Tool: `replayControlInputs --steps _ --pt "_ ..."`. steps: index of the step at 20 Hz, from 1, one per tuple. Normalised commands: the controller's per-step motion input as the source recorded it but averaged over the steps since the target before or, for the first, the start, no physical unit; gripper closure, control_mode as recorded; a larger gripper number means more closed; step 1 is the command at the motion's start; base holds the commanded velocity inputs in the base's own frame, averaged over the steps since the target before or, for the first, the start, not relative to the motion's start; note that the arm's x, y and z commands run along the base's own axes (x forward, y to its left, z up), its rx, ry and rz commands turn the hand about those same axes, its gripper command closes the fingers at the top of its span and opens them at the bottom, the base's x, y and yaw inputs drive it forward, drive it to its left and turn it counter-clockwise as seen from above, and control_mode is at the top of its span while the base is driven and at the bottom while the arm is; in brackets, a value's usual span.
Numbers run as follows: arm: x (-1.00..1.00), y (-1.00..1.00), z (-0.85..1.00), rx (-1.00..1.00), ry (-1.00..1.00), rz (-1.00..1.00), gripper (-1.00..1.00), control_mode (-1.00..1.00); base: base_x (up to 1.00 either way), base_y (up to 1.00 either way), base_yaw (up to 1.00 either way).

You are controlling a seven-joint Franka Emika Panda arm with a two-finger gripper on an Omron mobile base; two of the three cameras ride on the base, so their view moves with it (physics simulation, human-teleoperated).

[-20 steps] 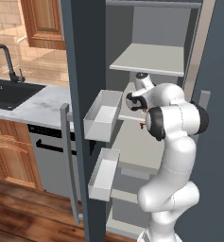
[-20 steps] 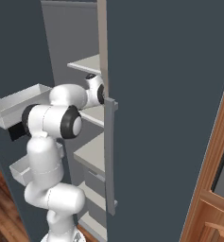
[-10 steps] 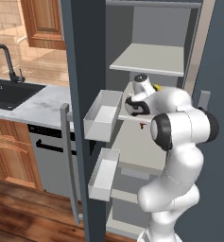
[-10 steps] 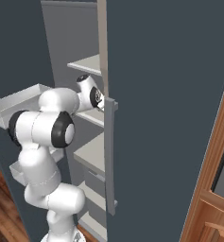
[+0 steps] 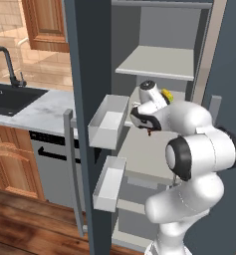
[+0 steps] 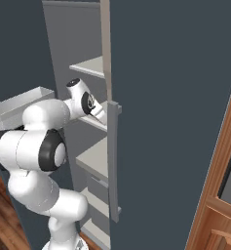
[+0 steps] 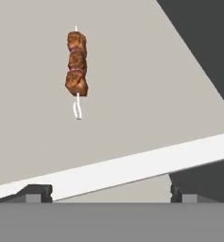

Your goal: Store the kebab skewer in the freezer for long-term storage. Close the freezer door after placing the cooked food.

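A wooden floor (image 5: 25, 219), wooden cabinets (image 5: 46, 22), a marble counter (image 5: 47, 110) with a black sink (image 5: 7, 98) and faucet (image 5: 5, 62).

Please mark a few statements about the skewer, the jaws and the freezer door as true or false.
1. The kebab skewer lies on a pale freezer shelf. True.
2. The jaws are clamped on the skewer. False: the gripper is open and the skewer lies apart from it.
3. The freezer door is shut. False: it stands open, bins showing.
4. A sink sits in the counter left of the freezer. True.
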Motion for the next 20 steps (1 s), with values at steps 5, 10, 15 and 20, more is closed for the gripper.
replayControlInputs --steps 5,10,15,20 --pt "-0.67 0.01 0.21 0.02 0.00 0.00 -1.00 -1.00 0.00 0.00 0.00" --pt "-0.67 0.00 0.27 0.09 0.00 0.02 -1.00 -1.00 0.00 0.00 0.00" --pt "-0.72 0.02 0.36 0.08 0.00 0.05 -1.00 -1.00 0.00 0.00 0.00" --pt "-0.64 0.04 0.29 0.02 0.00 0.06 -1.00 -1.00 0.00 0.00 0.00"
